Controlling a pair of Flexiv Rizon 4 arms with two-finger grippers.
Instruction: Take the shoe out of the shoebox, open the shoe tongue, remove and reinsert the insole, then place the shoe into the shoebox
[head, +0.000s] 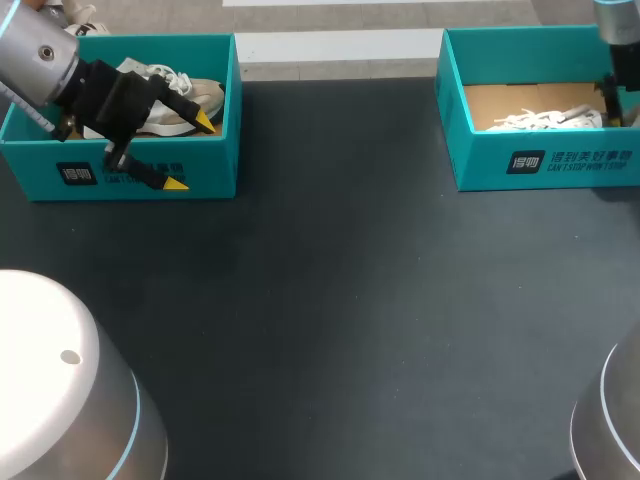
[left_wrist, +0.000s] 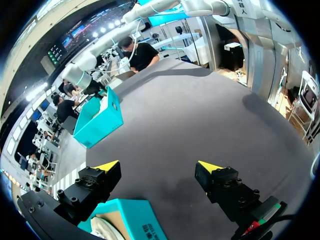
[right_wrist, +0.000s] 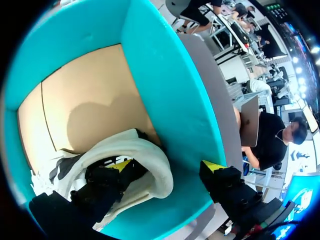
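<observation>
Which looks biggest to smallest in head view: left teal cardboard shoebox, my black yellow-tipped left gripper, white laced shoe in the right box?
Left teal cardboard shoebox, largest.
Black yellow-tipped left gripper, then white laced shoe: gripper nearer the camera, shoe partly hidden.

Print shows only on the two teal shoeboxes. On its front wall the right shoebox (head: 480, 160) carries a dark square logo (head: 525, 162) with a white mark. Just beside it stand two rows of dark lettering (head: 590, 159) — larger characters above, a smaller line of capitals below. The left shoebox (head: 215, 170) bears the same kind of dark badge (head: 77, 174) on its front wall. The side lettering (head: 120, 178) next to it is mostly hidden behind a finger (head: 150, 176) of the left gripper (head: 190, 152). In the left wrist view a scrap of dark print (left_wrist: 146, 231) sits on that box's wall under the gripper — too small to make out.
</observation>
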